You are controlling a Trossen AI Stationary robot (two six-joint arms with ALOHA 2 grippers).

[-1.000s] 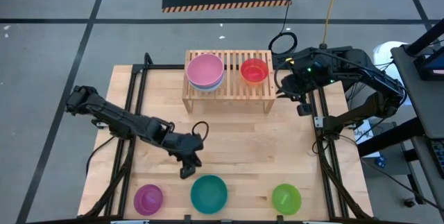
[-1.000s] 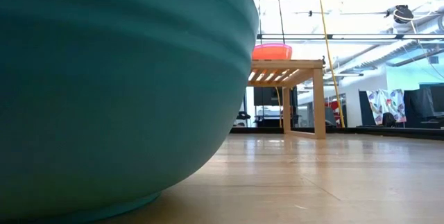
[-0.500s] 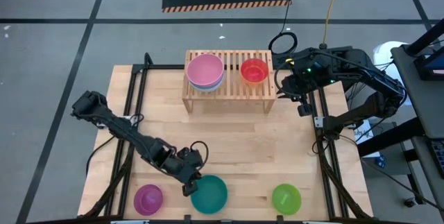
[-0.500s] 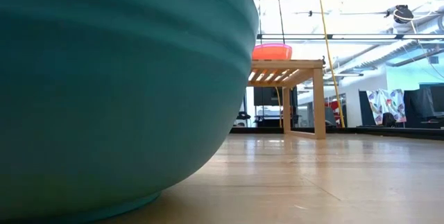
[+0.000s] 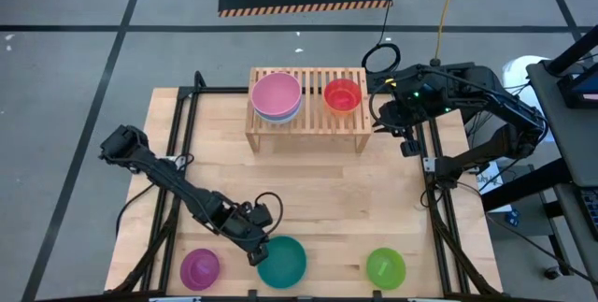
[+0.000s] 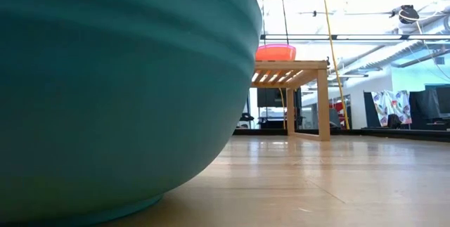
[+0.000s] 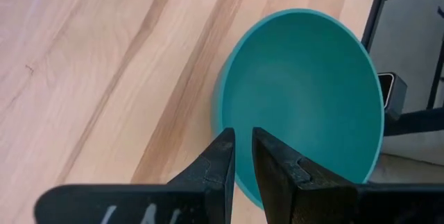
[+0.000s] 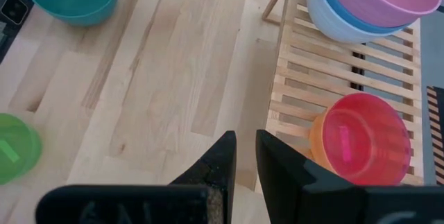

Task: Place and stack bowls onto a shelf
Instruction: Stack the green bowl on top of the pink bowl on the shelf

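The teal bowl (image 5: 282,261) sits upright on its base by the table's near edge and fills the low view (image 6: 119,93). My left gripper (image 5: 257,253) is slightly open and points down over the bowl's left rim (image 7: 229,99). The shelf (image 5: 308,124) stands at the far edge. On its left part a pink bowl (image 5: 276,93) is nested in a blue one and a white one (image 8: 326,16). A red bowl (image 5: 342,94) sits in an orange one (image 8: 316,137). My right gripper (image 5: 377,120) waits slightly open beside the shelf's right end. My left gripper's slightly open fingers (image 7: 223,156) come from above, slanting down, at the teal bowl's left rim (image 7: 220,123). One tip shows over the rim and the other over the hollow. Whether they touch the bowl I cannot tell.
A purple bowl (image 5: 200,267) sits left of the teal one and a green bowl (image 5: 386,267) right of it, both near the table's near edge. Bare wood (image 5: 318,199) lies between them and the shelf. Black frame rails (image 5: 177,152) run along both sides.
My left gripper has moved toward the table's near edge and down, to the teal bowl's left rim. Most of that travel came in the first half second. The teal bowl has stayed in place.
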